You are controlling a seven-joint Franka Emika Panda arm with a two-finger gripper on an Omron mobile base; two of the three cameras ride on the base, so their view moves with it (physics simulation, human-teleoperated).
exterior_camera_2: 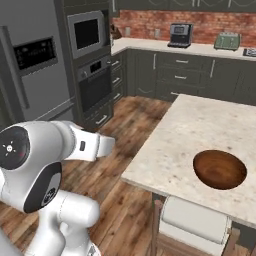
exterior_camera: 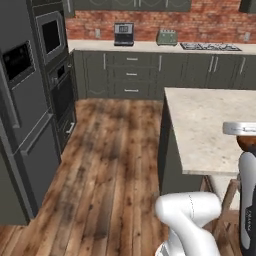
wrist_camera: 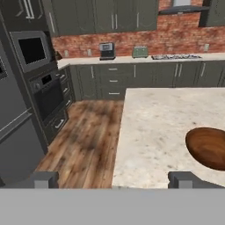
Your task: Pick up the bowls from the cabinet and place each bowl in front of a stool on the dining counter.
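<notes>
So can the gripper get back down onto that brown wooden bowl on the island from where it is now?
Probably yes. The gripper is open, and the wooden bowl sits alone near the dining counter edge with bare stone around it, above the stool.

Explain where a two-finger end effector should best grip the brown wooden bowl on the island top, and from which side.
Grip the rim of the wooden bowl, one finger inside and one outside, coming down from above. It sits upright and open-topped on the dining counter; its body looks too wide to span, while the thin rim is exposed. The edge nearest the stool is probably easiest.
</notes>
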